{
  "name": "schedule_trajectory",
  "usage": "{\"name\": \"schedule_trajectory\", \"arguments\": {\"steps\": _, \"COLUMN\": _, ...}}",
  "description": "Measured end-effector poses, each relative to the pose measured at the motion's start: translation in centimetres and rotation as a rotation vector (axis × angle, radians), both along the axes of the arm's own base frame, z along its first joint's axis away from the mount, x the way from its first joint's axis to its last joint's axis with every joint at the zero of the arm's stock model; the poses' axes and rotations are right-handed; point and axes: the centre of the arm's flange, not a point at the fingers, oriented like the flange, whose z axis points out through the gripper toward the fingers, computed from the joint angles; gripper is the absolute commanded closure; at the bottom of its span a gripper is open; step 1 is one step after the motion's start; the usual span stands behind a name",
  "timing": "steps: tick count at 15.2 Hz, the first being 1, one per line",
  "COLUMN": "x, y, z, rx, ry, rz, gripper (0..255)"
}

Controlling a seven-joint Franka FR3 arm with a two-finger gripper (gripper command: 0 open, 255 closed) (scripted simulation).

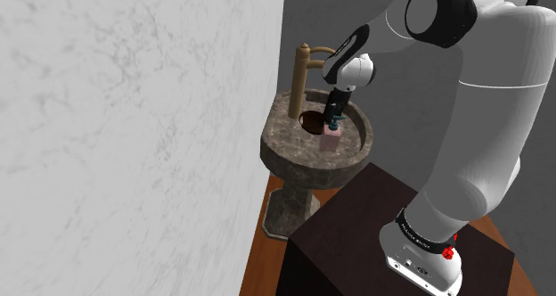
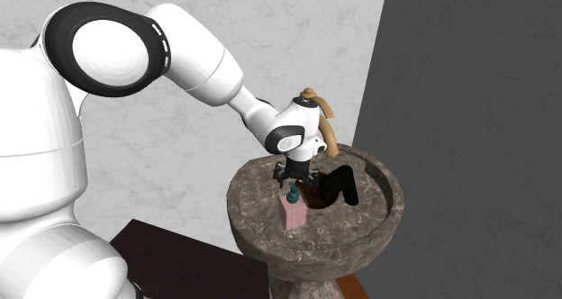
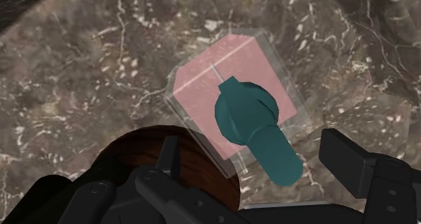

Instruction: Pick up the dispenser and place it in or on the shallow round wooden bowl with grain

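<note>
A dispenser (image 3: 229, 88) with a clear pink body and a teal pump head stands upright in a stone basin (image 1: 303, 153). My gripper (image 3: 260, 165) hovers just above it, open, its fingers apart on either side of the pump's spout without touching it. Right beside the dispenser, on the basin floor, lies a shallow dark brown wooden bowl (image 3: 145, 148), partly hidden by my hand. In the shoulder view the gripper (image 1: 334, 116) is over the dispenser (image 1: 331, 140), with the bowl (image 1: 312, 120) just behind it. The second exterior view has the gripper (image 2: 297, 178) above the dispenser (image 2: 294, 214) and the bowl (image 2: 320, 196).
The basin (image 2: 270, 243) is a round, marbled pedestal sink with a raised rim. A tall wooden faucet (image 1: 303, 76) rises at its back edge. A pale marble wall (image 1: 134, 134) runs close along one side. The dark stand (image 1: 356, 227) sits next to the pedestal.
</note>
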Motion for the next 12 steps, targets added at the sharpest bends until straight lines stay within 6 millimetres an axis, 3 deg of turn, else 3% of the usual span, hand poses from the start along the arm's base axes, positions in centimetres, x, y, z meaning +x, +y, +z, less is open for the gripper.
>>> {"name": "schedule_trajectory", "arguments": {"steps": 2, "x": 0.00, "y": 0.00, "z": -0.01, "rx": 0.000, "ry": 0.000, "rz": 0.000, "gripper": 0}}
{"name": "schedule_trajectory", "arguments": {"steps": 3, "x": 0.00, "y": 0.00, "z": -0.01, "rx": 0.000, "ry": 0.000, "rz": 0.000, "gripper": 255}}
{"name": "schedule_trajectory", "arguments": {"steps": 12, "x": 0.01, "y": 0.02, "z": -0.01, "rx": 0.000, "ry": 0.000, "rz": 0.000, "gripper": 255}}
